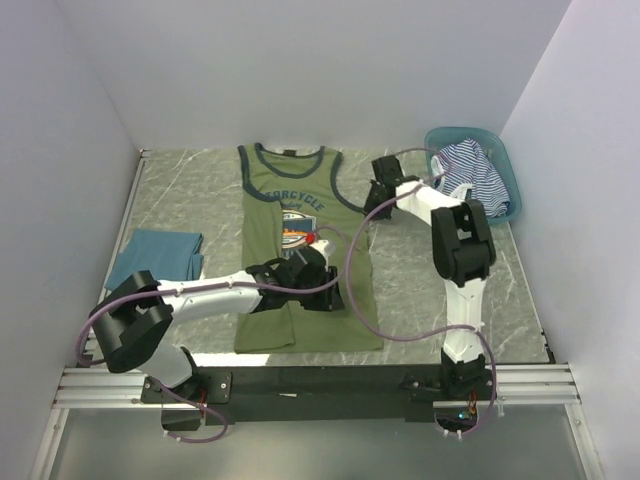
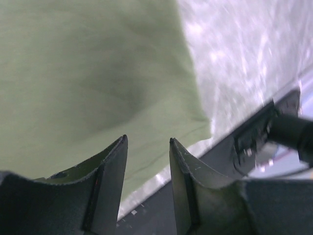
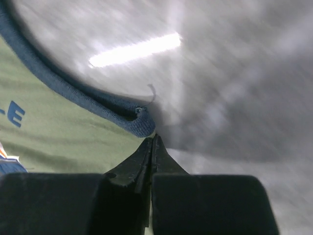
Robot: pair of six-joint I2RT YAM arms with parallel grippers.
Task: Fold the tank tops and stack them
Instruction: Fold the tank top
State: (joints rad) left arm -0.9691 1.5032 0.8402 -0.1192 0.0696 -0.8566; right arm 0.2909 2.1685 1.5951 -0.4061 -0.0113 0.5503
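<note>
The olive-green tank top (image 1: 262, 230) lies flat mid-table, its left side folded inward; it also shows in the left wrist view (image 2: 88, 73) and the right wrist view (image 3: 63, 142). My left gripper (image 1: 315, 285) hovers open and empty over its lower part, near the bottom right corner (image 2: 146, 139). My right gripper (image 1: 374, 205) is shut on the top's right edge just below the navy armhole trim (image 3: 152, 139). The teal-blue top (image 1: 160, 255) lies folded at the left. The striped top (image 1: 470, 170) is bunched in the basket.
The teal plastic basket (image 1: 503, 152) stands at the back right by the wall. A metal rail (image 1: 320, 380) runs along the near table edge and shows in the left wrist view (image 2: 254, 142). White walls close in the left, back and right.
</note>
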